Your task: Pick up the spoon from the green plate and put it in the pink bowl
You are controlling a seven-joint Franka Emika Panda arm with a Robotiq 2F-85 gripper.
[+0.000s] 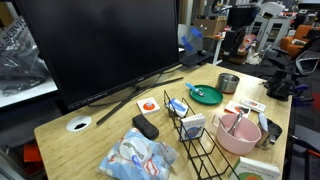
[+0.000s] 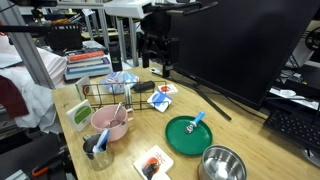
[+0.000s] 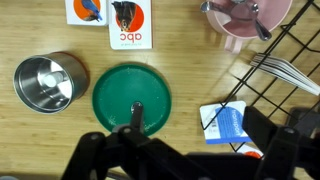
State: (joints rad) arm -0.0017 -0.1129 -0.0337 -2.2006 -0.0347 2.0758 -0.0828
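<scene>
End effector is held high over the bench, in front of the monitor, well apart from everything on the bench. In the wrist view its fingers are seen spread wide, with nothing held between them.

Spoon is lying on the green plate, on the plate's far-right part in that exterior view, with the handle pointing far-right. It is not touched by the end effector. In the wrist view the plate is a little left of centre, and the spoon is seen only as a dark sliver on the side of the plate nearest the fingers.

Pink bowl is placed to the left of the plate, apart from it. A silver utensil is leaned inside it. Wire rack is located just behind the bowl.

Metal cup is set near-right of the plate, close to it but not touching. A picture card is laid flat near-left of the plate.

Spoon is not yet in the bowl.
</scene>
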